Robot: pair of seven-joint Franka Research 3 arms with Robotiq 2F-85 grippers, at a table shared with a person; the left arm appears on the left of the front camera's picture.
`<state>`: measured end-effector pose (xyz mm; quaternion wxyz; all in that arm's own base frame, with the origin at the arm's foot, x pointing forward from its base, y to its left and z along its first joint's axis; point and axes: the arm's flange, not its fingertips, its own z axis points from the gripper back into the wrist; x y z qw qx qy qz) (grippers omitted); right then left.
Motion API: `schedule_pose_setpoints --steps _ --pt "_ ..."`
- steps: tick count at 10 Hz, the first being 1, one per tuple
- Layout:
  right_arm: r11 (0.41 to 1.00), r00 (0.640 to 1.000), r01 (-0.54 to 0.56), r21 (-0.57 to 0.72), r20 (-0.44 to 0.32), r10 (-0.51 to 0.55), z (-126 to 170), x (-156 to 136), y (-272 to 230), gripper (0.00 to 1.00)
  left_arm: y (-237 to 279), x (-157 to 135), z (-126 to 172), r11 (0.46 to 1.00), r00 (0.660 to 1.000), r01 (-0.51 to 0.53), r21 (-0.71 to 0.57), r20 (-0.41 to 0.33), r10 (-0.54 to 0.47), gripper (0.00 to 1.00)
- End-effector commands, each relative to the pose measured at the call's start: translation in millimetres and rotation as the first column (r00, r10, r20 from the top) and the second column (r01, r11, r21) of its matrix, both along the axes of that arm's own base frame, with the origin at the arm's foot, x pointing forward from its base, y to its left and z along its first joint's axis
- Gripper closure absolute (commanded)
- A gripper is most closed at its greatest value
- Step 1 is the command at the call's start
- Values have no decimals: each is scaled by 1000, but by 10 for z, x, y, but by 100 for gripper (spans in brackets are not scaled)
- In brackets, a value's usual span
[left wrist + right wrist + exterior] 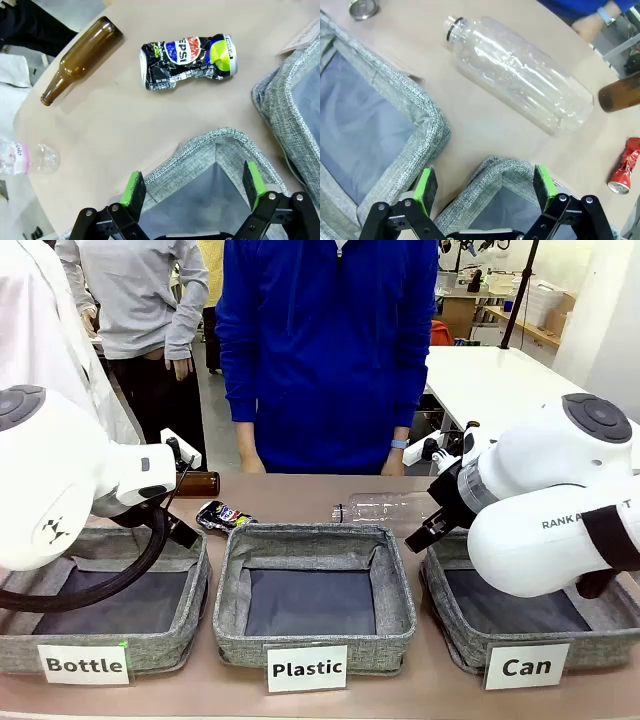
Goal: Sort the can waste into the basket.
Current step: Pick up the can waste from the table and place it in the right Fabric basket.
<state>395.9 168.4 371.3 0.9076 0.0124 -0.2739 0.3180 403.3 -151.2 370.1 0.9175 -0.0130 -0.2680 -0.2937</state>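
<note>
Nearest me in the left wrist view, the left tool (193, 185) hangs with its jaws spread wide and nothing between them, over a corner of the Bottle bin (220, 137). It's the same in the right wrist view: the right tool (485, 186) is spread open and empty above a corner of the Can bin (495, 167). I read both as a ready pose, held above the rims so either arm can go forward without snagging fabric.

In the front view, three bins line the bottom of the frame: Bottle lower left, the Plastic bin (315, 648) centre, Can lower right. Their cards face my side. I see nothing in the part of the Can bin that my right arm leaves uncovered, so I judge the sorting not yet begun.

Past the bins, on the bare counter (300, 490), the dark can (187, 61) lies crushed on its side, top centre of the left wrist view, just behind the gap between the Bottle and Plastic bins. The red can (624, 172) sits at the lower right edge of the right wrist view, apart from the Can bin. That one looks the natural first pick for the right arm. The dark can lies at the opposite end, so it would need a carry across.

The brown bottle (80, 57) lies upper left, beside the dark can, and the clear bottle (520, 72) stretches across the upper middle. Both are to be left. Farthest off, a person (325, 350) stands at the far edge.
</note>
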Motion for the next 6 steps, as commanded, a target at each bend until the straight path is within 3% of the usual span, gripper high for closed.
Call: schedule_pose_setpoints --steps 1,6 --pt "1000 1000 0 0 0 0 0 0 0 0 0 0 1 1000 1000 0 0 0 0 0" --pt "1000 1000 0 0 0 0 0 0 0 0 0 0 1 1000 1000 0 0 0 0 0"
